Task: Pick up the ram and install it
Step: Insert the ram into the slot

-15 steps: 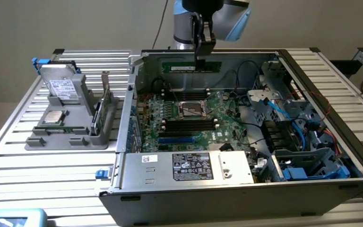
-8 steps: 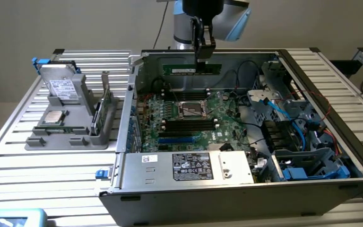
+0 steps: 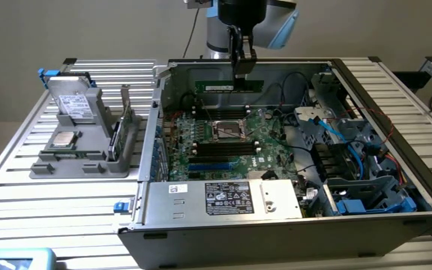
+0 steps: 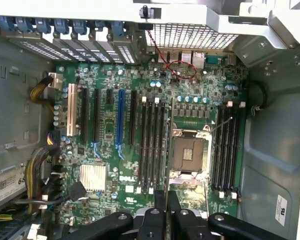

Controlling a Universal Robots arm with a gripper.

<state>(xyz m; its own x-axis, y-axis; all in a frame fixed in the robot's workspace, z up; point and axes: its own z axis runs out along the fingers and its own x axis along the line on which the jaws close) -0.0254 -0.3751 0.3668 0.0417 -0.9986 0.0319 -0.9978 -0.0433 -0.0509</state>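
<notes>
Slatted metal desk (image 3: 51, 197) carries an open computer case (image 3: 276, 242). We see the pincer (image 3: 244, 72) clamped narrow on the ram (image 3: 216, 86), which hangs level above the motherboard (image 3: 269, 121), near the case's far wall in the exterior view.

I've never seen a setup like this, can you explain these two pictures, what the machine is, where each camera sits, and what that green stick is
This is a robot arm with a pincer at its tip. One picture comes from a camera off the arm; the other from a camera on the arm's wrist, looking down past the pincer. On the slatted table lies an open computer case showing its green motherboard. At the exterior view's left, a grey holder carries a silver chip. The green stick is the ram, a memory module: the pincer is shut on it, above the motherboard.
</notes>
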